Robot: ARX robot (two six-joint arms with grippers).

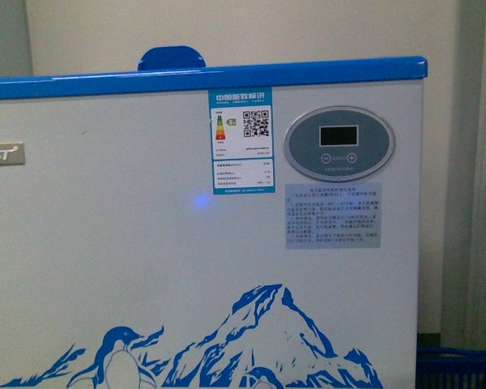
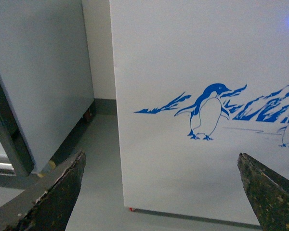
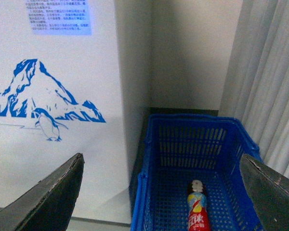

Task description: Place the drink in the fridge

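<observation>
The fridge [image 1: 146, 243] is a white chest cooler with a blue rim [image 1: 202, 79], a blue lid handle [image 1: 171, 58], an oval grey display [image 1: 338, 143] and a blue penguin-and-mountain picture. It fills the front view, close up. The drink [image 3: 196, 207] lies on its side in a blue basket [image 3: 192, 144] beside the fridge, pale cap towards the far end, with a light-blue and red label. My right gripper [image 3: 161, 155] is open and empty, above and short of the basket. My left gripper [image 2: 162, 154] is open and empty, facing the fridge front [image 2: 183, 72] low down.
A tall grey cabinet [image 2: 38, 72] stands left of the fridge with a narrow floor gap between them. The basket corner shows at the lower right of the front view [image 1: 458, 369]. A pale curtain [image 3: 269, 72] hangs right of the basket, and a wall stands behind it.
</observation>
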